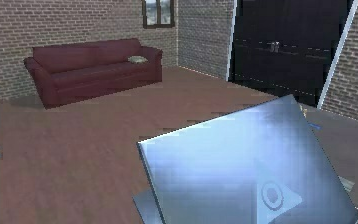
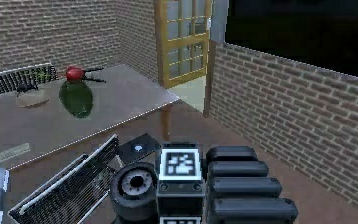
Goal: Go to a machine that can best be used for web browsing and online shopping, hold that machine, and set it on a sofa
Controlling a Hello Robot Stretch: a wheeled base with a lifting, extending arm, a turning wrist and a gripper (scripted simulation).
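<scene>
Firstly, at the forward view's left, one long dark red fabric sofa [image 1: 87, 68] is seen against a brick wall, and one small pale cushion-like thing [image 1: 137, 59] lies on its right end. Further right, one small framed window [image 1: 159, 12] and one black double door [image 1: 287, 45] are counted. Low in the foreground, well apart from the sofa, one large flat silver-grey slab [image 1: 247, 165] with a round mark is tilted; its shape fits a laptop's lid.

In the arm side view, one brown wooden table [image 2: 127, 95] stands before one dark grid-like chair back and carries one red round thing [image 2: 75, 72] and one dark green blob [image 2: 77, 98]. Nearer, one grey ribbed panel [image 2: 67, 185] is found just beside the dark gripper [image 2: 127, 190]. The state of its fingers cannot be told, but the silver-grey slab is held. Two white marker squares [image 2: 182, 162] follow, then one wood-framed glass door [image 2: 187, 40].
</scene>
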